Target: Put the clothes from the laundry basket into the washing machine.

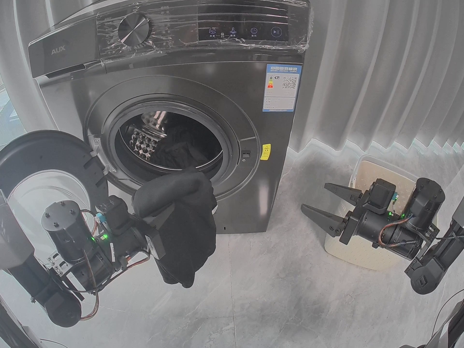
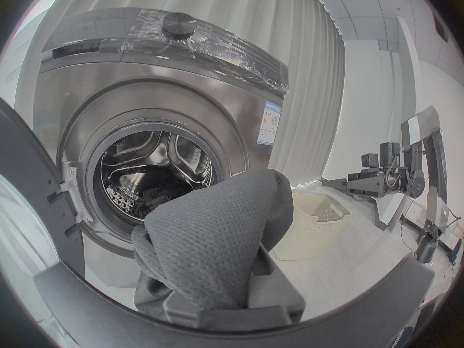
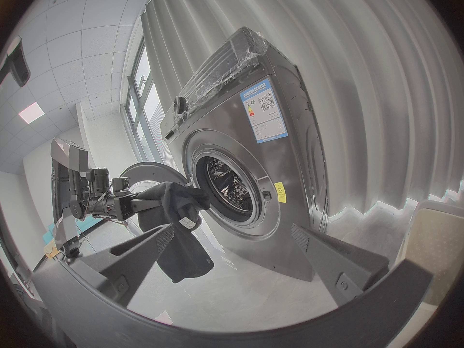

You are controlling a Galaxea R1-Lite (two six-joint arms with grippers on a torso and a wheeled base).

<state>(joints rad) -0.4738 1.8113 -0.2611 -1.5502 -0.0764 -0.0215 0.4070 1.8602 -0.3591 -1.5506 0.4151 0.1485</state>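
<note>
- Nearest the head camera, the left gripper (image 1: 155,232) is clamped on a dark garment (image 1: 186,218). I hold it in the air just in front of the drum opening (image 1: 169,143), level with its lower rim, with most of the cloth hanging toward the floor.
- Main unit: the washing machine (image 1: 193,73) has its port open, and dark clothing (image 1: 186,146) already lies inside. Risk: the hanging tail sits lower than the port lip, so a straight push could snag it on the rim or leave it draped outside.
- Next, the door (image 1: 43,170) is swung wide open on the robot's left, close beside the left arm. Risk: a wide swing of that arm could strike it.
- Floor item: the laundry basket (image 1: 360,259) stands to the right of the machine, partly hidden by the right arm. I cannot tell whether anything remains in it.
- Smallest: the right gripper (image 1: 315,196) is spread wide and empty, and it hovers above the basket.
- Risk: letting go before the cloth clears the lip would drop it on the floor.
</note>
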